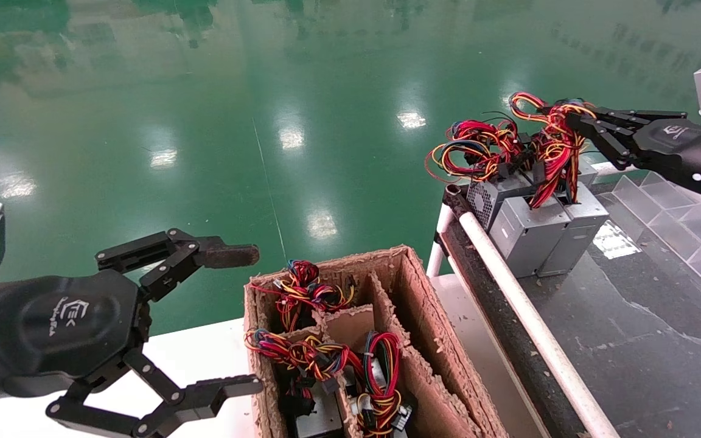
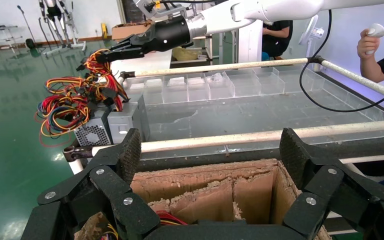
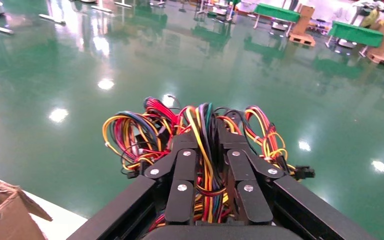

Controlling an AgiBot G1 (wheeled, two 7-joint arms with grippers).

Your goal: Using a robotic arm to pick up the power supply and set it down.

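My right gripper (image 1: 560, 115) is shut on the red, yellow and orange wire bundle (image 3: 205, 150) of a silver-grey power supply (image 1: 527, 234). This box stands at the far end of the dark belt (image 1: 630, 316), pressed between two like boxes. The left wrist view shows the same gripper (image 2: 105, 55) gripping the wires above the boxes (image 2: 122, 125). The wires run between the fingers (image 3: 182, 165) in the right wrist view, where the box itself is hidden. My left gripper (image 1: 241, 321) hangs open and empty by the near left side of the cardboard box (image 1: 411, 316).
The divided cardboard box holds more grey units (image 1: 320, 420) and wire bundles (image 1: 302, 289). A white rail (image 1: 527, 316) edges the belt. Clear plastic compartments (image 1: 661, 207) line the far right. A person with a controller (image 2: 380, 55) stands beyond the belt.
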